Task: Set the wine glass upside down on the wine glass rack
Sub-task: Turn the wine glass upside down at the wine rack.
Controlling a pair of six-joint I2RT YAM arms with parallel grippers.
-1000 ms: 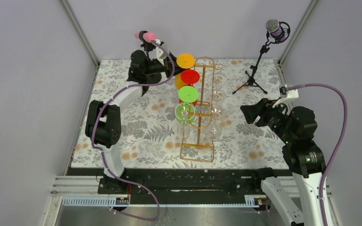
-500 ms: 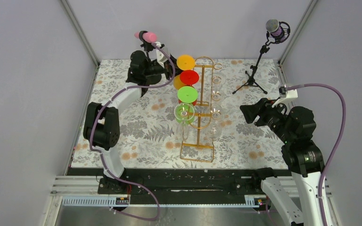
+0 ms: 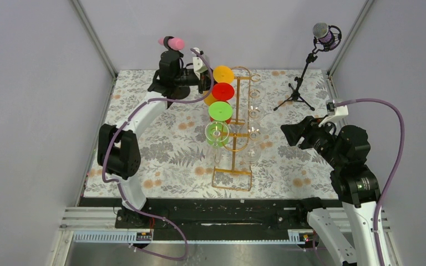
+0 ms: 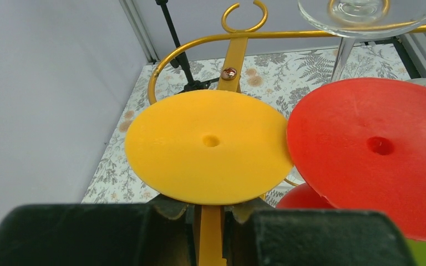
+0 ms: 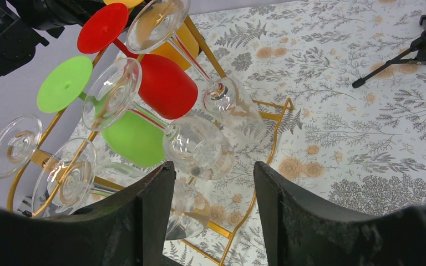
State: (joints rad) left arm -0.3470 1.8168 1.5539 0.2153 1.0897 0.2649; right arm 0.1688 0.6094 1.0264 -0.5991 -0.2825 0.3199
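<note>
wine glass (image 4: 208, 147) foot covers bowl | stem between left jaws | rack (image 4: 236, 52) cropped

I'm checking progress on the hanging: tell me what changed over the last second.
The left gripper, shut on the orange glass by its stem, swung right toward the rack, carrying the glass's foot slightly closer to the arch. Nothing was grasped or released. The right gripper stayed open and nearly still. The red glass and green glass hung where they were.
</note>
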